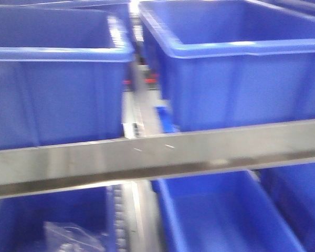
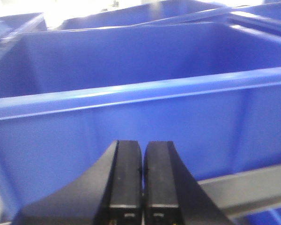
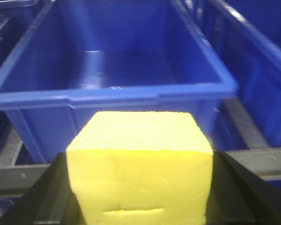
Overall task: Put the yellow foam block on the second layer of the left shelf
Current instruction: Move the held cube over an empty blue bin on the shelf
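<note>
Upper bins: two large blue plastic bins, the left bin (image 1: 52, 100) and the right bin (image 1: 241, 89), stand side by side on the upper level in the front view. A narrow gap lies between them, and the picture is blurred.
Lower bins: a lower right bin (image 1: 220, 215) sits beneath the rail, and a lower left bin (image 1: 16, 220) is cut off by the frame edge.
Shelf rail (image 1: 163, 155): a grey metal bar running across the whole front view, slightly tilted, between the upper and lower bins.
Open bin (image 3: 112, 96): a blue tub seen from the right wrist. Its floor and inner walls are in plain sight, and it sits behind a grey crossbar (image 3: 257, 159).
Near bin (image 2: 131, 96): its blue wall and rim fill most of the left wrist view, with a grey bar (image 2: 253, 187) at the lower right.
Yellow foam block (image 3: 140, 173): bright yellow and near-cubic, low in the right wrist view. It is in front of the open bin's near wall and outside the bin.
Right gripper (image 3: 140, 197): spread to the block's width and clamping it, with a black finger (image 3: 239, 187) against each side face.
Left gripper (image 2: 143, 154): its two black fingers are nearly closed, with only a thin gap between them, pointing at the near bin's wall.
Clear plastic (image 1: 68, 236): a crumpled piece lying in the lower left bin.
</note>
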Robot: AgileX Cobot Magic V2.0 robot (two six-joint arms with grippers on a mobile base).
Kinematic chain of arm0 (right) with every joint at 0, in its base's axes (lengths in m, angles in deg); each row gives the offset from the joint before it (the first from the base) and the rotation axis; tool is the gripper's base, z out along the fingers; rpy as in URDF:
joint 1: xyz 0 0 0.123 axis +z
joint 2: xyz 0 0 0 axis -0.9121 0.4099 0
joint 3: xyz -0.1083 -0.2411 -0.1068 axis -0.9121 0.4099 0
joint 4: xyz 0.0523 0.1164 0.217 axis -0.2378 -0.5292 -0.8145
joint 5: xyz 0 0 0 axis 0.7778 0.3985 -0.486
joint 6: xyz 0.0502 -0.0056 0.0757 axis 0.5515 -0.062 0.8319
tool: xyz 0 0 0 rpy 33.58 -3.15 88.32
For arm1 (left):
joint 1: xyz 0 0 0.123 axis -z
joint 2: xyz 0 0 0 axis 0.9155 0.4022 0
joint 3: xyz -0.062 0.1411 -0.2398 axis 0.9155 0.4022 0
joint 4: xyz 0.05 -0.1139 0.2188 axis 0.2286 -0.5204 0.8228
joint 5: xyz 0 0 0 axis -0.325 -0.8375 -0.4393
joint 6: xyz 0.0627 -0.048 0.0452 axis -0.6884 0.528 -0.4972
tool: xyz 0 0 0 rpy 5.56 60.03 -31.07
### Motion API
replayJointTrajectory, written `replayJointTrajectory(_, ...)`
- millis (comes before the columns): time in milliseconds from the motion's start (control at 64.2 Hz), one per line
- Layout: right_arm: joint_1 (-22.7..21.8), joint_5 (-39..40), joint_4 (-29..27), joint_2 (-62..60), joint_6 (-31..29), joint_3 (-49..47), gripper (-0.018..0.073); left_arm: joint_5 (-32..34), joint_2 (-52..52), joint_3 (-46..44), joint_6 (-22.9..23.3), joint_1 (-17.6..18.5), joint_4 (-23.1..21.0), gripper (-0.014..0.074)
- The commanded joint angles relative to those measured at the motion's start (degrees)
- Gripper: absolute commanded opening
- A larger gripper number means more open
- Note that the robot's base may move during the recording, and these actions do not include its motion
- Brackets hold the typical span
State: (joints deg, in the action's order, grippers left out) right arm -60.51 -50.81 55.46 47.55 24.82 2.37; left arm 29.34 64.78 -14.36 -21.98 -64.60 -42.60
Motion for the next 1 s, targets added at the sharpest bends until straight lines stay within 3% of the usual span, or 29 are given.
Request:
replayJointTrajectory(0, -0.43, 5.44, -0.04, 0.33, -0.76, -1.67, 0.0464, 4.67, -1.09, 1.44, 0.27, -0.01, -0.35, 0.0136)
replayJointTrajectory(981, -0.43, 5.44, -0.04, 0.33, -0.76, -1.67, 0.0464, 4.67, -1.09, 1.44, 0.27, -0.01, -0.35, 0.0136)
